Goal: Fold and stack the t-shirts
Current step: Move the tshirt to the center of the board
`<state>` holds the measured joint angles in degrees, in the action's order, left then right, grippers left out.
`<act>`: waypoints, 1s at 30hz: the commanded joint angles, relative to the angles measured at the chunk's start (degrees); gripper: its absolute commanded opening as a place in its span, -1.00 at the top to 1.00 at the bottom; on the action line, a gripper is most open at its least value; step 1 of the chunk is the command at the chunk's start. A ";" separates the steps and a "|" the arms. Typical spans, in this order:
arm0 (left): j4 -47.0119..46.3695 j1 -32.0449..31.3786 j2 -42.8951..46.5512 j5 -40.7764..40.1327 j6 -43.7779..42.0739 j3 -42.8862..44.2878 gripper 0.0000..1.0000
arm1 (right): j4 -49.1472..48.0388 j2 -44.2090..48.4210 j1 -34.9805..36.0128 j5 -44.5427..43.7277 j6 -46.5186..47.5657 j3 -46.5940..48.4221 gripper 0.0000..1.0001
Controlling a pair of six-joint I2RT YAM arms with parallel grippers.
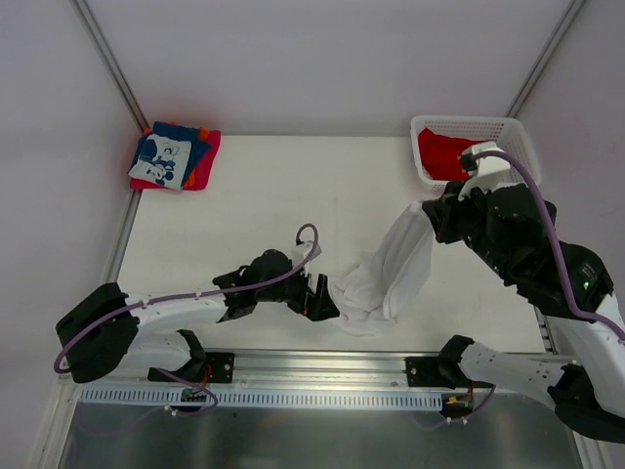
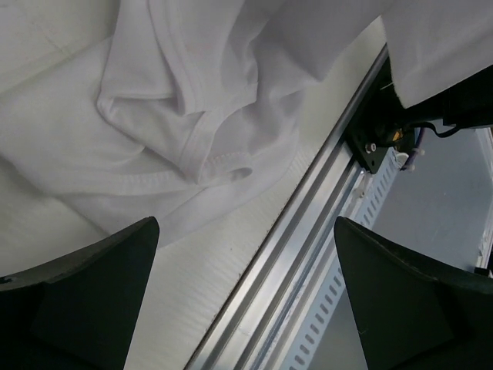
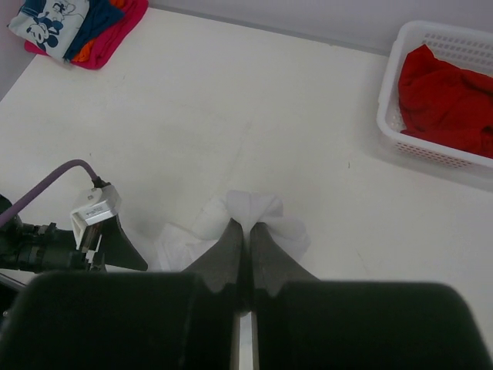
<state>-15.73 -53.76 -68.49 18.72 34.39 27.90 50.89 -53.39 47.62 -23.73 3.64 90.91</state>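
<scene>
Top view: the white t-shirt [image 1: 391, 274] hangs from the raised right gripper [image 1: 427, 208], which is closed on its upper edge just beside the lattice basket [image 1: 508, 127] holding a red shirt [image 1: 444, 154]. It trails down to a crumpled heap near the table's [image 1: 293, 195] front edge, where the left gripper [image 1: 327, 298] waits, spread wide and empty; the folded stack [image 1: 176, 156] lies in the far left corner, with bare tabletop between.
Left wrist: fingers [image 2: 85, 301] stand far apart with rumpled hem ahead, none gripped, and the aluminium rail [image 2: 308, 223] runs close alongside.
Right wrist: the closed tips pinch a white tuft, the rest of the shirt mostly hidden behind the gripper body.
</scene>
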 commanded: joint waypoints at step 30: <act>-6.25 -9.87 -29.77 -29.26 -4.42 20.09 -0.98 | 2.19 14.10 0.02 -10.29 -1.27 -15.33 0.99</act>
<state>-21.93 -62.39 -97.76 -8.43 29.52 45.78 53.82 -39.81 47.62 -32.40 2.57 75.92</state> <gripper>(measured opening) 0.990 0.034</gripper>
